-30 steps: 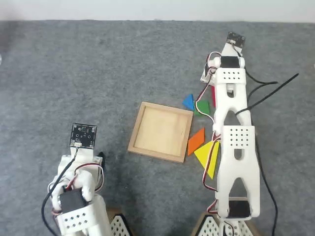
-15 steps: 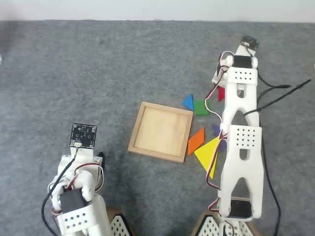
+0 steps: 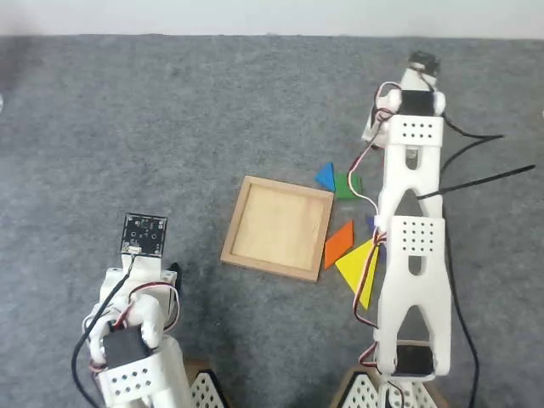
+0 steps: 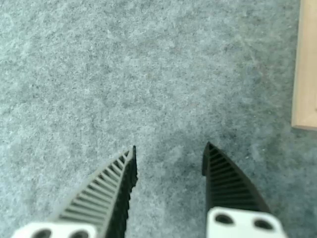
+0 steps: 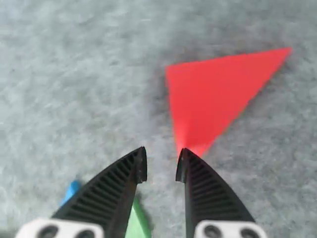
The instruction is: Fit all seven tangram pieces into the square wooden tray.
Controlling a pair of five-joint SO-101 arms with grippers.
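Observation:
The square wooden tray (image 3: 280, 255) lies mid-table with nothing in it. To its right lie a blue triangle (image 3: 325, 176), a green piece (image 3: 347, 185), an orange piece (image 3: 338, 242), a yellow triangle (image 3: 357, 266) and a sliver of purple (image 3: 373, 222). My right arm (image 3: 413, 238) stretches over them toward the far side. In the right wrist view a red triangle (image 5: 213, 94) lies on the carpet, one corner touching a fingertip of my right gripper (image 5: 161, 166), which is narrowly open and holds nothing. My left gripper (image 4: 168, 153) is open over bare carpet near the tray's edge (image 4: 307, 74).
Grey carpet covers the table. The left arm (image 3: 136, 340) sits folded at the near left. Black cables (image 3: 476, 161) trail off the right arm's far end. Wide carpet lies left of and beyond the tray.
The right arm swung right, then a little back and farther out. The red piece showed beside the arm earlier; the arm now covers it in the high view. The left arm kept still.

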